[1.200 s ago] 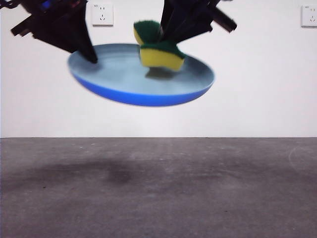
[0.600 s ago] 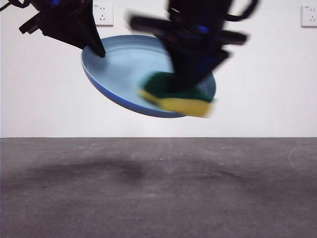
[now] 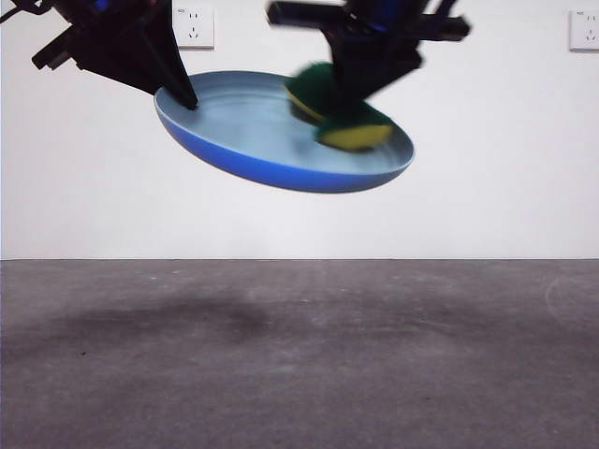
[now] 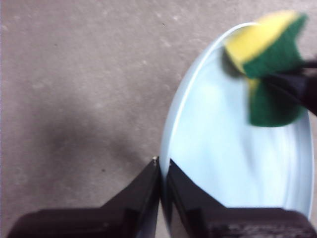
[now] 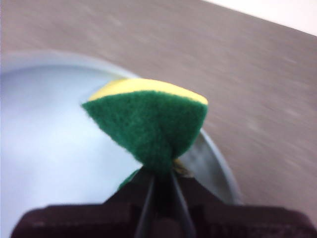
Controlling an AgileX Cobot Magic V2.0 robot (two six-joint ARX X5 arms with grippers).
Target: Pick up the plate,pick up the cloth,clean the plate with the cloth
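Observation:
The light-blue plate hangs in the air, tilted down to the right. My left gripper is shut on its left rim; the left wrist view shows the jaws pinching the plate's edge. My right gripper is shut on the cloth, a yellow and green sponge, pressed onto the plate's right part. In the right wrist view the sponge is folded between the jaws over the plate. The sponge also shows in the left wrist view.
The grey table lies well below the plate. A white wall with sockets stands behind.
The plate has tilted back flatter. My right gripper has swept the sponge from the plate's lower front rim up towards its far right part.

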